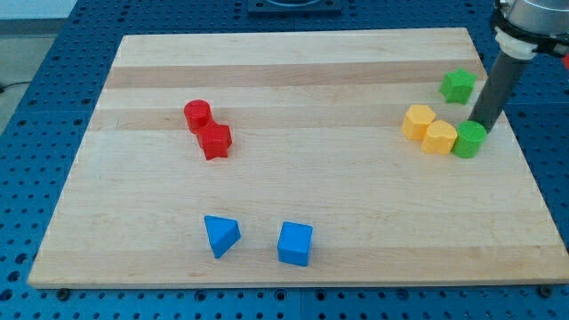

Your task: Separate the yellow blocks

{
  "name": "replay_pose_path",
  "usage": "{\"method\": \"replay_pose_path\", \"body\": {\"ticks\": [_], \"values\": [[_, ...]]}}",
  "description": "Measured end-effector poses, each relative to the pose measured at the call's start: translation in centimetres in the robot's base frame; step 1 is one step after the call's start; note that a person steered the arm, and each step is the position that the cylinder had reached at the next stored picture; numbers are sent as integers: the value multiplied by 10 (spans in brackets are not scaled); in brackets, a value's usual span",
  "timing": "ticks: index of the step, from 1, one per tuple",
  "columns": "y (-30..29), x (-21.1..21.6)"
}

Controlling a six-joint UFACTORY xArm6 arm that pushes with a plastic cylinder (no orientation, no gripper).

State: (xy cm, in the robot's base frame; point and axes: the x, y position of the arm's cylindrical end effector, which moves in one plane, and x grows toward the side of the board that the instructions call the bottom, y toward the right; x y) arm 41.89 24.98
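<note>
You have two yellow blocks at the view's right side of the wooden board [293, 53], touching each other: the yellow block nearer the view's left [418, 121] sits slightly higher in the view, and the second yellow block [438, 137] lies just down and to the right of it, so the pair runs on a slanted line from upper left to lower right. A green cylinder [469, 140] touches the second yellow block on its right side. My tip [481, 125] stands just above and behind that cylinder, at or very near its upper right edge; whether it is actually in contact cannot be told. The rod is a plain pusher, so it holds nothing and has nothing to open. The relation that matters: the yellow pair lies to the left of my tip, with the green cylinder between, so in my judgement a straight push leftward would drive all three together rather than part the pair. The seam between the yellows is better reached from above or below. A green star-like block [458, 85] sits near, above the tip's left. Well apart are a red cylinder [197, 115] touching a red star-like block [214, 140], a blue wedge [220, 235] and a blue cube [294, 243]. No containers are present.
</note>
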Motion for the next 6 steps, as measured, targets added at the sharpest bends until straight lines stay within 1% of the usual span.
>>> {"method": "replay_pose_path", "body": {"ticks": [2, 4, 6], "values": [[-12, 1], [-69, 1], [-63, -28]]}}
